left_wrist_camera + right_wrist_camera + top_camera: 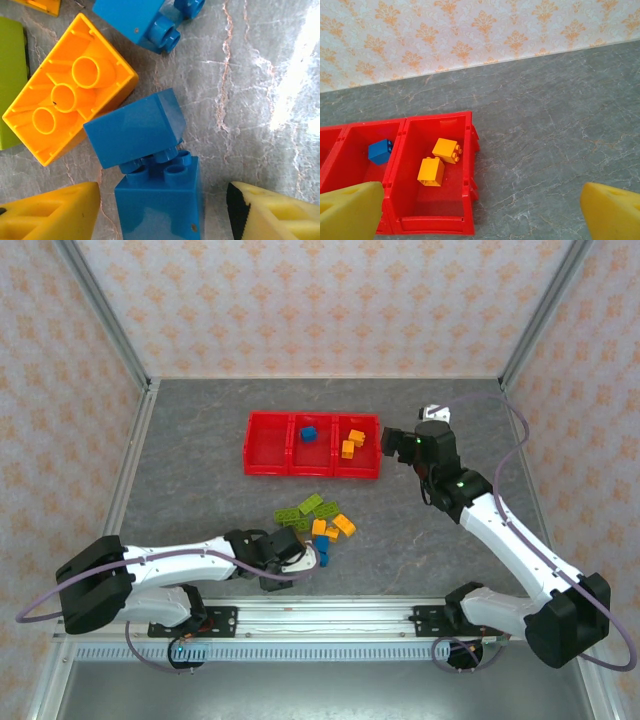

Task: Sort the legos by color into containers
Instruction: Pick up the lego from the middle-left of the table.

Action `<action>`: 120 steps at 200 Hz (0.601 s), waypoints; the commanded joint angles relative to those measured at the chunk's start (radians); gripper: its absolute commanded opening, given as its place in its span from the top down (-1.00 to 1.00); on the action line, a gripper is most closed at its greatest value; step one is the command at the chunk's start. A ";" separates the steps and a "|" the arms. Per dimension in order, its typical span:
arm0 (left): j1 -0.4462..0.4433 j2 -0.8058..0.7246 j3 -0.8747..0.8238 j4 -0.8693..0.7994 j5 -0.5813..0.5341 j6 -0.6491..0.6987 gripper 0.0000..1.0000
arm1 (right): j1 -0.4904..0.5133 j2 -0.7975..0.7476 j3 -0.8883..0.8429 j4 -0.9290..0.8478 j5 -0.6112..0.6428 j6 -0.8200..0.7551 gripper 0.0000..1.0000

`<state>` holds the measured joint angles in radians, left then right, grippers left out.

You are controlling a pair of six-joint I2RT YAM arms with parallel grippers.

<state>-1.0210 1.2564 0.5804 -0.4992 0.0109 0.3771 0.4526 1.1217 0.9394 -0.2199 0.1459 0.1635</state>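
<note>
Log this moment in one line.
left gripper: open, straddling blue plastic studded brick | right gripper: open, by red three-bin plastic tray | tray: blue brick middle bin, two orange bricks right bin

white-black arms [185, 562] — yellow fingers [50, 215]

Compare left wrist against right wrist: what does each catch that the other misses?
Left wrist: close-up of a tilted blue brick against the studs of a second blue brick between the jaws, beside an upturned orange brick. Right wrist: red tray, with a binned blue brick in the middle compartment and two orange bricks in the right one. Both: grey tabletop, yellow jaws.
</note>
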 commanded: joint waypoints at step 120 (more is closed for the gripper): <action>0.007 -0.051 0.026 -0.029 -0.076 -0.026 0.54 | -0.002 -0.057 0.006 -0.002 -0.006 0.018 -1.00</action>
<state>-1.0191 1.2472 0.5819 -0.5011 -0.0193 0.3687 0.4526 1.0794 0.9394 -0.2245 0.1314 0.1665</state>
